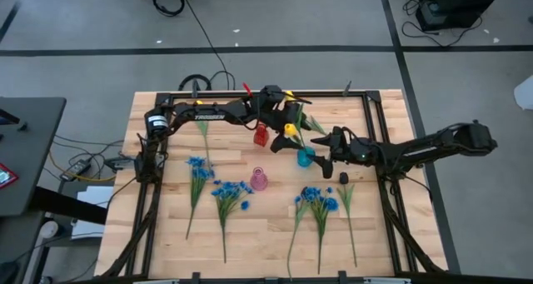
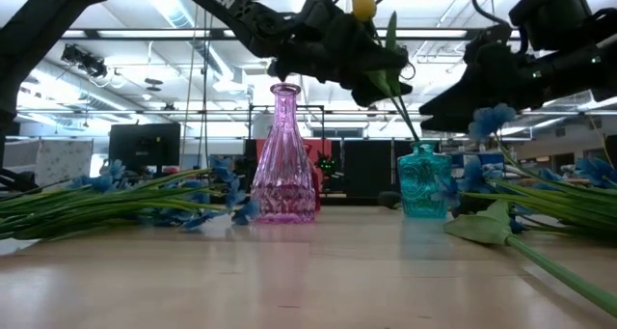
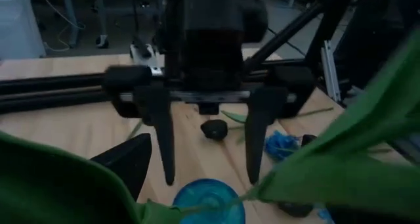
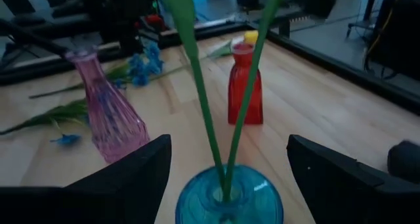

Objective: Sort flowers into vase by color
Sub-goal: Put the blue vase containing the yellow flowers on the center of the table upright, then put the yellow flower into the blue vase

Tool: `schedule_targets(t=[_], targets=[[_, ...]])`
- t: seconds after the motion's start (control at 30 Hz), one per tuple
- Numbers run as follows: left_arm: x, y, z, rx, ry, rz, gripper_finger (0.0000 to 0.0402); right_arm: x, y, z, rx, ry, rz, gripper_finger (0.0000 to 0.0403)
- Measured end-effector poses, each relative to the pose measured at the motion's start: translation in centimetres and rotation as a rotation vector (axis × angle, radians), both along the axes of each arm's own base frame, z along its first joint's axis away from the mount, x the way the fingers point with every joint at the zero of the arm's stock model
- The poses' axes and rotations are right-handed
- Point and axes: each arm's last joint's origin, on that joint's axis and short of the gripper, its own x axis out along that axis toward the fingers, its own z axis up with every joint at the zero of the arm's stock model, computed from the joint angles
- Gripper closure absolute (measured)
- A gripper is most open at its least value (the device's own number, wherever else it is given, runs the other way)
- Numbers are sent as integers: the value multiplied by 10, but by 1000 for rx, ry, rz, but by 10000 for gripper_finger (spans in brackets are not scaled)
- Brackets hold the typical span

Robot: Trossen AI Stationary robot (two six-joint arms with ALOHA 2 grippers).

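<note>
- Wooden tabletop [image 1: 266, 234] framed by black rails, grey floor around it, office room with monitors behind it in the low view.
- Main thing I'm watching: a yellow tulip [image 1: 291, 131] with its green stem standing in the teal vase [image 1: 306, 156], which sits right of centre on the table. In the right wrist view I see two green stems going down into the teal neck.
- Right next to it, my left gripper [image 1: 291, 117] hangs just above and behind the tulip, fingers spread apart, leaves close to them; can't tell if they touch.
- Right gripper [image 1: 323, 157] sits at the teal vase's right side, fingers wide apart on either side of the vase and not pinching it as far as I can see.
- Red vase [image 1: 261, 135] stands just left of the tulip, with another yellow bud [image 4: 251, 37] beside it.
- Pink vase [image 1: 259, 180] is a bit nearer the front edge.
- Blue flowers lie flat: one bunch [image 1: 198, 169] at left, one [image 1: 231, 192] beside it, one [image 1: 319, 201] at right front.
- Dark tulip [image 1: 343, 178] lies just right of the teal vase, under the right arm.
</note>
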Motion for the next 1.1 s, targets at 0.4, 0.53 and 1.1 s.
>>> schedule_targets(t=[0.4,0.53,1.1], targets=[[-17,0,-6,89,189,32,2,-13,1,7,33,7,-28,89],[-23,3,8,120,157,49,2,-13,1,9,28,-4,-27,89],[-65,-1,72,206,116,107,2,-21,1,11,19,22,-50,89]])
